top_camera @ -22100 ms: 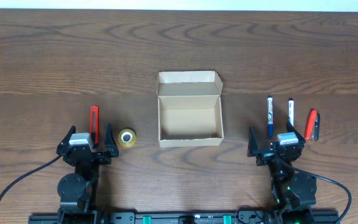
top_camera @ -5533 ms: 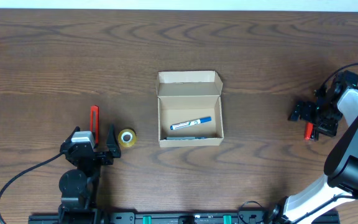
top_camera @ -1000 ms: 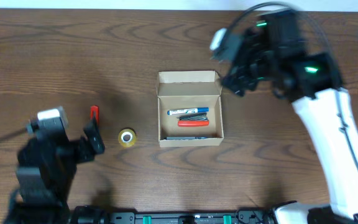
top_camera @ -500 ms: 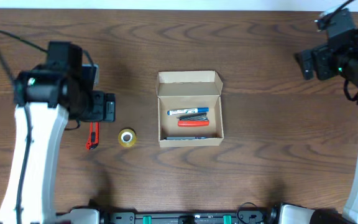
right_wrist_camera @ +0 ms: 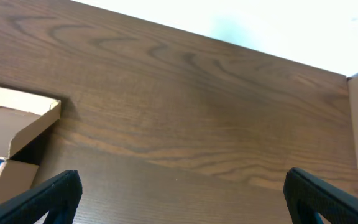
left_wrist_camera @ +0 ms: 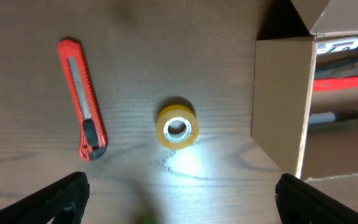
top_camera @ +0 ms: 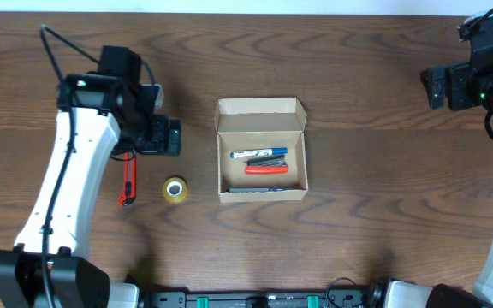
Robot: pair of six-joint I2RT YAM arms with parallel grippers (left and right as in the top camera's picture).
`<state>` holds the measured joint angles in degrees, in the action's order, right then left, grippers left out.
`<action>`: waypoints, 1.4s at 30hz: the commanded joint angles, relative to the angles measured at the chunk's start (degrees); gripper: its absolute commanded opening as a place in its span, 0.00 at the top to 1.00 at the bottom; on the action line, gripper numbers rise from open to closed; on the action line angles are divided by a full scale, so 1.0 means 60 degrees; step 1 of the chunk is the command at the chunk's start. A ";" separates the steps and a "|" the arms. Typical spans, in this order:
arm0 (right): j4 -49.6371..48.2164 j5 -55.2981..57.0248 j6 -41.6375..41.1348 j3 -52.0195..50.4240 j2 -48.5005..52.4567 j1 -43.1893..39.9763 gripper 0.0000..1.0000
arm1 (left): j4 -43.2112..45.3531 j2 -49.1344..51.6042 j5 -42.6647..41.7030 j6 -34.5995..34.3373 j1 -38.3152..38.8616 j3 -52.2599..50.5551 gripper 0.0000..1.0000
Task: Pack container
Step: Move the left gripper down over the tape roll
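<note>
The container (top_camera: 260, 120) is a tan cardboard box at mid-table with its flap lid open toward the far side. Inside lie a blue marker (top_camera: 259, 153), a red pen (top_camera: 266, 168) and a dark pen along the near wall. My left gripper (top_camera: 163, 137) hangs open and empty just left of the box. In the left wrist view it (left_wrist_camera: 182, 199) looks down on a yellow tape roll (left_wrist_camera: 176, 127) and a red box cutter (left_wrist_camera: 82, 115), with the container's wall (left_wrist_camera: 281, 99) at the right. My right gripper (top_camera: 442, 87) is open and empty at the far right.
The tape roll (top_camera: 175, 189) and the box cutter (top_camera: 127, 180) lie on the wooden table left of the box, near the left arm. The right wrist view shows bare wood, the table's far edge (right_wrist_camera: 229, 45) and a corner of the box flap (right_wrist_camera: 17, 121).
The right arm has swung from over the box out to the far right. The left arm has moved right from its rest, closer to the box. Both grippers stayed open.
</note>
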<state>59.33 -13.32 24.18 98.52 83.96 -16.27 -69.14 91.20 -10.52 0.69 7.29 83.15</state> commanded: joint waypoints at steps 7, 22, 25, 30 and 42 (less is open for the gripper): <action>0.0189 -0.0109 -0.0240 -0.0018 0.0313 -0.0058 0.01 | 0.2124 -0.0605 0.0357 -0.0477 0.0739 -0.3355 0.00; 0.0393 -0.0321 -0.0240 -0.0022 0.0849 -0.0025 0.01 | 0.3217 -0.0718 0.0911 -0.1035 0.1818 -0.4353 0.00; 0.0397 -0.0317 -0.0240 -0.0022 0.0849 -0.0025 0.01 | 0.3402 -0.0714 0.0947 -0.1169 0.2007 -0.4353 0.00; 0.0397 -0.0317 -0.0240 -0.0022 0.0849 -0.0025 0.01 | 0.3555 -0.0710 0.0965 -0.1202 0.2040 -0.4360 0.00; 0.0364 -0.0321 -0.0240 -0.0022 0.0849 -0.0025 0.01 | 0.3832 -0.0291 0.0845 -0.1337 0.2047 -0.4459 0.00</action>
<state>61.65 -14.57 23.40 98.50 88.88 -16.27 -46.17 88.12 -5.58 -6.35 19.38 57.06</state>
